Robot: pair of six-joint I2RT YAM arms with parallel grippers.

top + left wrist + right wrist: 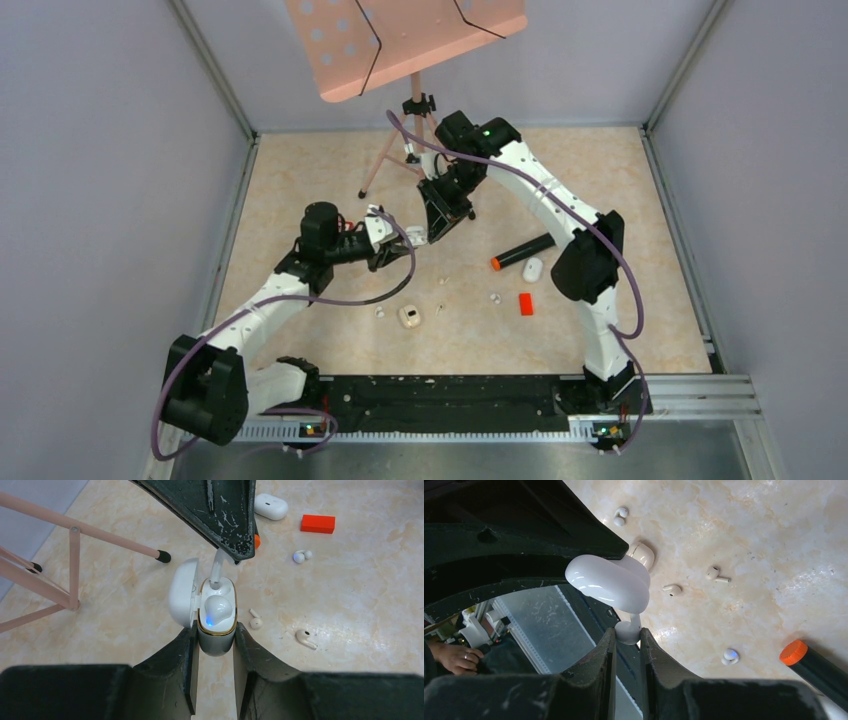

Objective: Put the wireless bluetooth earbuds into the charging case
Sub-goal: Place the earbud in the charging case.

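A glossy white stemmed earbud [216,570], pinched in the clenched right gripper [627,634], meets the far well of the open charging case [216,642]. The case is a smooth, gold-rimmed pebble, and its near well holds a rounded earbud [218,609] lit blue. The left gripper [216,634] clamps the case body, while loose earbuds [306,638] lie on the marbled beige bench [360,595] near a closed white case [270,506] and a red block [318,523].

The charging case [216,645] sits in the left tool [216,629], one earbud [218,609] inside. The right tool [627,635] holds a second earbud [216,571] at its far well.
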